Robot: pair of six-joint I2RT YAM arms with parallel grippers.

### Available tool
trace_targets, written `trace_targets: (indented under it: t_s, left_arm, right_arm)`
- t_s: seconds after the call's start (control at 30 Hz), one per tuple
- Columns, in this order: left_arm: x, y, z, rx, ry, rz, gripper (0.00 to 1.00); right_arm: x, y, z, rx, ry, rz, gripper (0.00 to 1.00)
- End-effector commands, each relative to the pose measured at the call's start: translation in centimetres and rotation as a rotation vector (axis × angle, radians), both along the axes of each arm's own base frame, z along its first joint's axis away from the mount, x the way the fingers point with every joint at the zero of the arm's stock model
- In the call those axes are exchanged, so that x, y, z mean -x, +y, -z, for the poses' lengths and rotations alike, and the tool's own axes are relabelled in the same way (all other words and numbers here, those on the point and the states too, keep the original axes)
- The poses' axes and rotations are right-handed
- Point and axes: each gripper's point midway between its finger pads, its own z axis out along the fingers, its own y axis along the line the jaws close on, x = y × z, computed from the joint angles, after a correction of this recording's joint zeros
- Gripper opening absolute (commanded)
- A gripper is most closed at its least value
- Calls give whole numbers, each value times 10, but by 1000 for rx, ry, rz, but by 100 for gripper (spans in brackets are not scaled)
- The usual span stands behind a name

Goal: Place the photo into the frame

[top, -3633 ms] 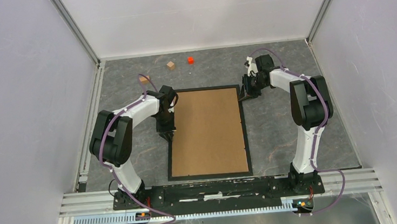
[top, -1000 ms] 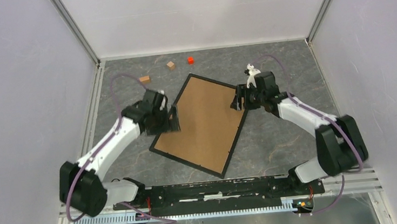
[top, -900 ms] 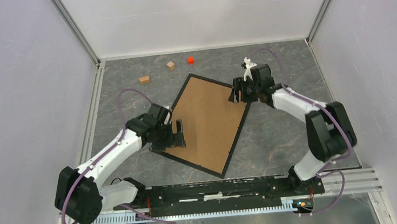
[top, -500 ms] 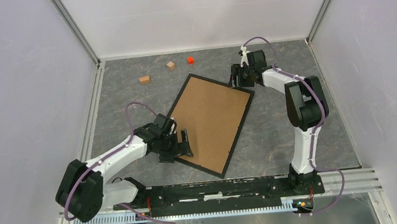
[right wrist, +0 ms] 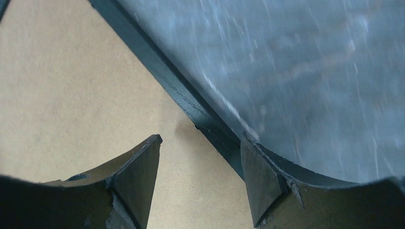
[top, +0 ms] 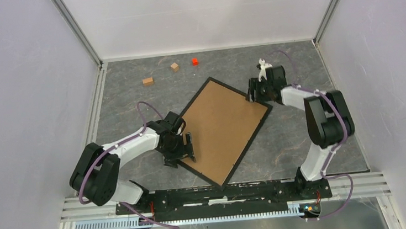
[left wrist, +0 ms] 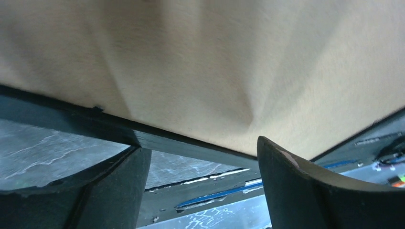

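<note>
The frame (top: 248, 145) lies flat and skewed on the grey table, its brown backing board (top: 224, 126) facing up. The photo is out of view. My left gripper (top: 185, 149) sits at the frame's lower left edge. In the left wrist view its jaws (left wrist: 203, 152) stand open, with the black frame edge (left wrist: 157, 140) running across just above the fingertips. My right gripper (top: 252, 92) is at the frame's upper right edge. It is open (right wrist: 200, 137) and straddles the black edge (right wrist: 191, 107), one finger over the board and one over the table.
Two small wooden blocks (top: 147, 81) (top: 174, 66) and a red block (top: 194, 61) lie near the back wall. The metal rail (top: 224, 193) with the arm bases runs along the near edge. Enclosure walls stand close on both sides.
The frame has turned further clockwise and slid to the right. My left gripper stayed at its lower left edge. My right gripper stayed at the upper right edge.
</note>
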Motion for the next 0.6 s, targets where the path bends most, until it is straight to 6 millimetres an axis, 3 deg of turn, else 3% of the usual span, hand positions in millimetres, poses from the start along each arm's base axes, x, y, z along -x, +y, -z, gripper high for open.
trace_targets:
  t_s: [0.0, 0.13, 0.23, 0.43, 0.57]
  left_arm:
    - [-69, 4, -1, -58, -187, -57, 83]
    - [-102, 24, -6, -55, -193, -118, 66]
    - [-113, 32, -4, -64, -186, -121, 53]
    - [-117, 34, 3, -86, -153, -116, 31]
    - [-130, 40, -1, -141, -168, -64, 20]
  right_arm:
    - [99, 14, 21, -92, 189, -68, 67]
    - [159, 17, 30, -181, 229, -77, 66]
    - [188, 15, 34, -215, 226, -73, 66]
    - [197, 9, 19, -181, 203, -87, 66]
    - [203, 18, 4, -216, 196, -130, 66]
